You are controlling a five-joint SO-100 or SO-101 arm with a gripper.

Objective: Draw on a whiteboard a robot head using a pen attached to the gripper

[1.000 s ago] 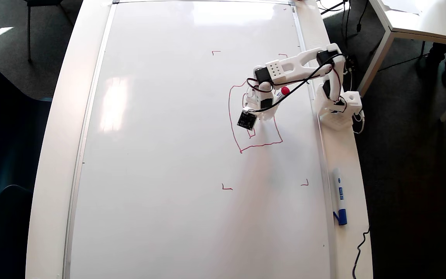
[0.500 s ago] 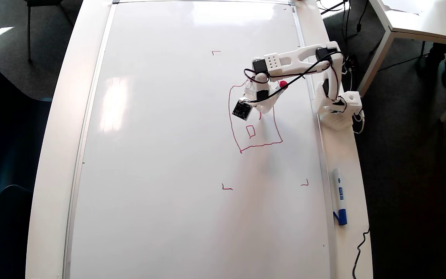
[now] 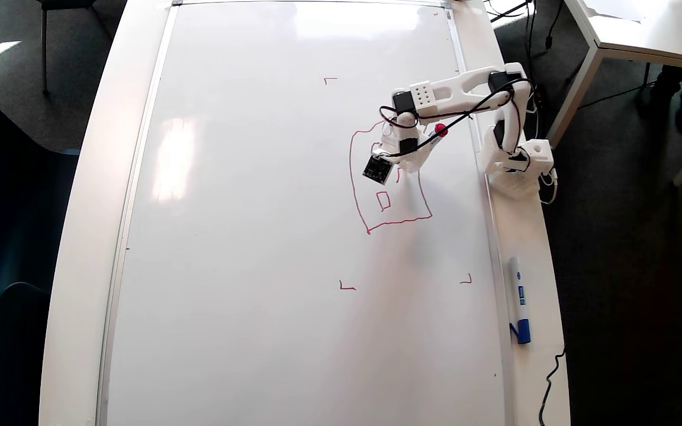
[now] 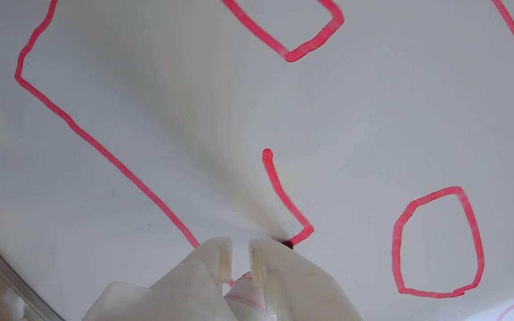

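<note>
In the overhead view, the whiteboard [image 3: 246, 236] covers most of the worktop [image 3: 80, 236], and the robot head [image 3: 368, 225] sits toward its right, unfinished. The hand [image 3: 399, 168] is clenched round the pen [image 3: 439, 130], inside the outline. In the wrist view, left to right: the outline's long side, the hand [image 4: 239, 254] with the pen's tip at the end of a short hooked stroke [image 4: 279, 187], then a closed small shape [image 4: 437, 240]. Judged risks: uneven pressure could break or wobble this open stroke; drifting right would run it into the neighbouring shape.
</note>
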